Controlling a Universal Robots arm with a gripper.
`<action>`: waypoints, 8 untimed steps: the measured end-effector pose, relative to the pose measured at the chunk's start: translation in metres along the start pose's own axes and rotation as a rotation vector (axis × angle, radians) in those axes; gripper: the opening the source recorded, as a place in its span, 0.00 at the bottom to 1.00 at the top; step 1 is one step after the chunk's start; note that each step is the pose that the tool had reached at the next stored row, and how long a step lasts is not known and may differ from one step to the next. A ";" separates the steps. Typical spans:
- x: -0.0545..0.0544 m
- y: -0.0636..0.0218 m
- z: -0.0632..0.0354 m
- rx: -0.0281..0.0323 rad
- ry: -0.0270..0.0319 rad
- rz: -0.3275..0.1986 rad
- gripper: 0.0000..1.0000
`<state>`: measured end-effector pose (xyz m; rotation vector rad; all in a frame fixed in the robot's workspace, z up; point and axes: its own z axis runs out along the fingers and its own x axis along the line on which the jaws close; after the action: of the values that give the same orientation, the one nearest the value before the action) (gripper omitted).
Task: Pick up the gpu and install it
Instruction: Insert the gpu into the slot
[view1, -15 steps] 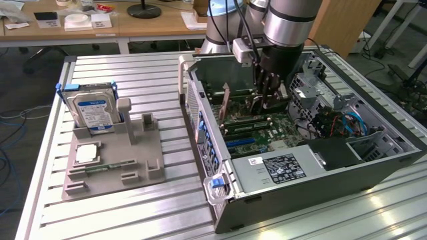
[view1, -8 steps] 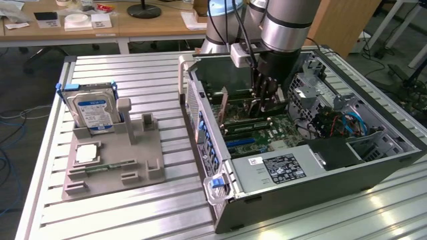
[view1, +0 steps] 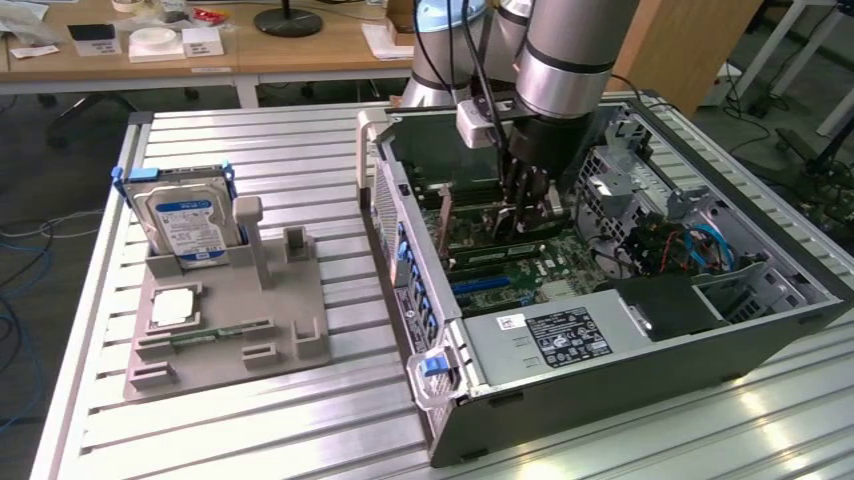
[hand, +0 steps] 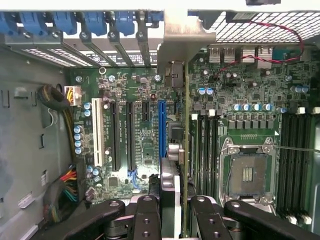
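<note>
The gpu (hand: 185, 125) is a thin dark card seen edge-on, with its metal bracket (hand: 185, 30) toward the case's rear wall. My gripper (hand: 172, 212) is shut on it, black fingers (hand: 146, 215) on either side of the card. It hangs upright over the motherboard (hand: 130, 90), right beside the blue expansion slot (hand: 161, 127); whether it touches a slot I cannot tell. In the exterior view my gripper (view1: 530, 205) reaches down into the open computer case (view1: 747, 330), and the gpu (view1: 514, 232) shows just below the fingers.
A grey fixture (view1: 227, 335) on the exterior view's left holds a silver hard drive (view1: 187, 215) and a small square chip (view1: 174, 308). Inside the case are the power supply (view1: 574, 335), CPU socket (hand: 247, 172), memory slots (hand: 205, 145) and cable bundles (hand: 60, 100).
</note>
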<state>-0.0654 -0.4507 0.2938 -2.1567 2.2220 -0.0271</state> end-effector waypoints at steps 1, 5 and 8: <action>0.000 0.0001 0.0011 0.0001 -0.0001 0.000 0.28; 0.001 0.0002 0.0026 0.0000 0.0000 0.000 0.28; 0.001 0.0009 0.0026 0.0039 0.0000 0.000 0.28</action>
<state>-0.0662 -0.4518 0.2911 -2.1549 2.2198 -0.0314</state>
